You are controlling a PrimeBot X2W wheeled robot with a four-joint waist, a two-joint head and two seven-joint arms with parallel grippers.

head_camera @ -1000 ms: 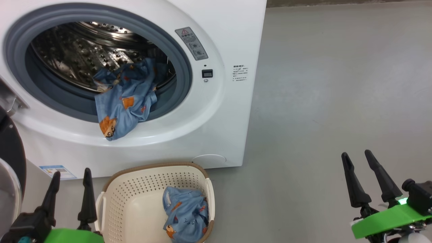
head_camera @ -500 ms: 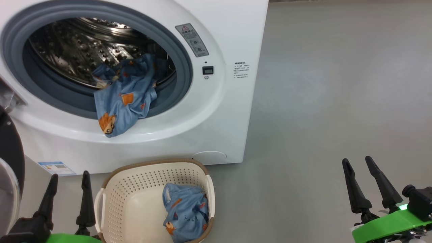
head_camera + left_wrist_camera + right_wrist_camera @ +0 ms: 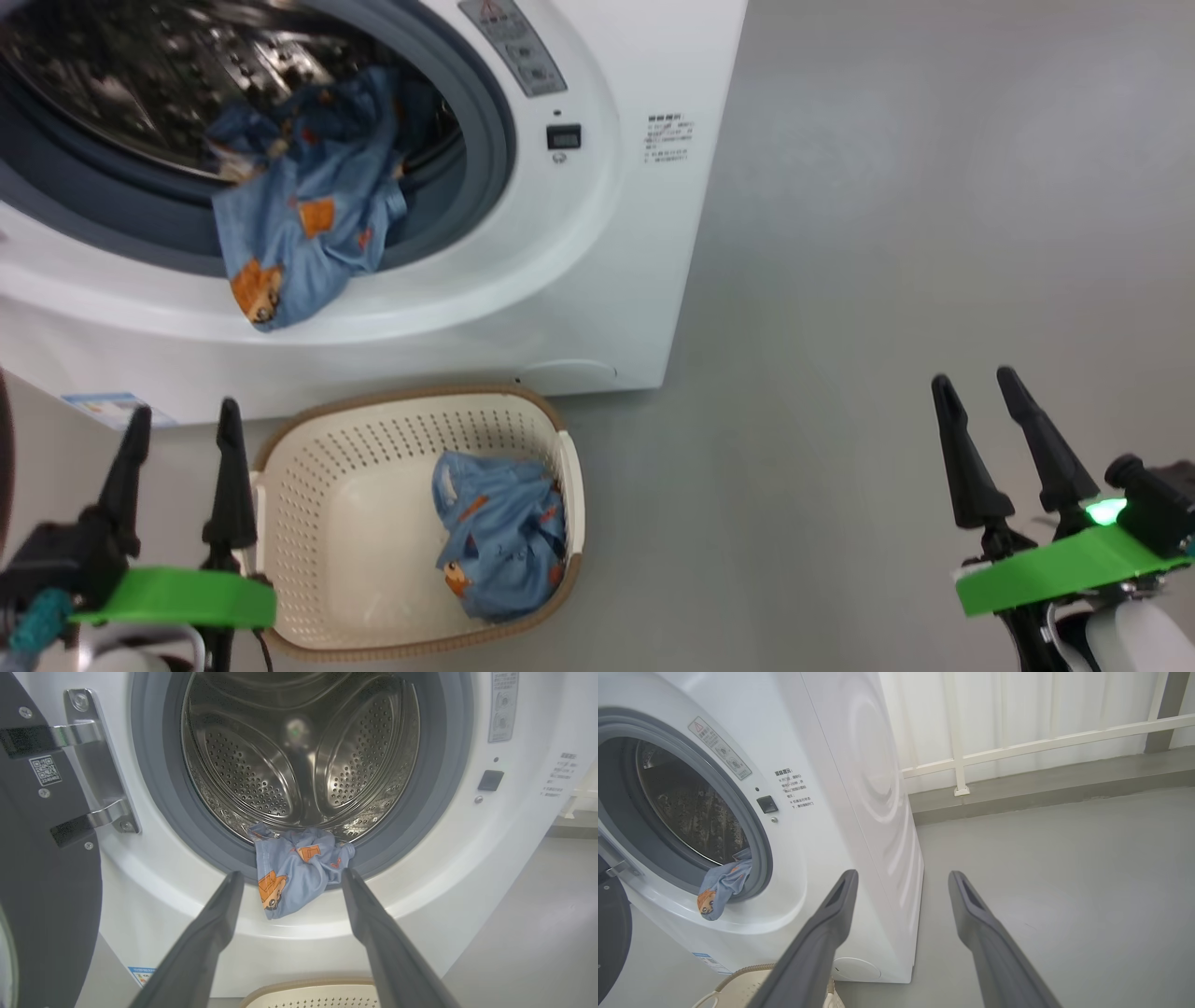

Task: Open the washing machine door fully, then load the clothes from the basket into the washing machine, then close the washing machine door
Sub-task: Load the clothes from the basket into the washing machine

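Cream plastic with perforated sides and a brown woven-look rim: this small rectangular basket (image 3: pixel 373 443) sits on the grey floor (image 3: pixel 887 233), close to you and just in front of the big white front-loading washing machine (image 3: pixel 607 261). Bunched against its right wall lies one crumpled light blue garment (image 3: pixel 499 532), printed with small orange and white cartoon figures. The basket's long axis runs roughly from left to right.

Your left gripper (image 3: pixel 184 408) hovers at the basket's left edge, its two long dark fingers spread wide and holding nothing. The garment lies to the right of it, down inside the basket, across the basket's width. Your right gripper (image 3: pixel 973 376) is also spread wide and empty, above the floor well apart to the right. The left arm looks the nearer one for the reach.

A second garment of the same print (image 3: pixel 289 215) hangs half out of the perforated steel drum (image 3: pixel 299 765). It is draped over the grey rubber gasket (image 3: pixel 159 812) and the white lip of the opening. The large round door with a glossy black rim (image 3: pixel 46 882) stands swung open at the left. The hanging piece would probably catch in the door unless you push it further in.
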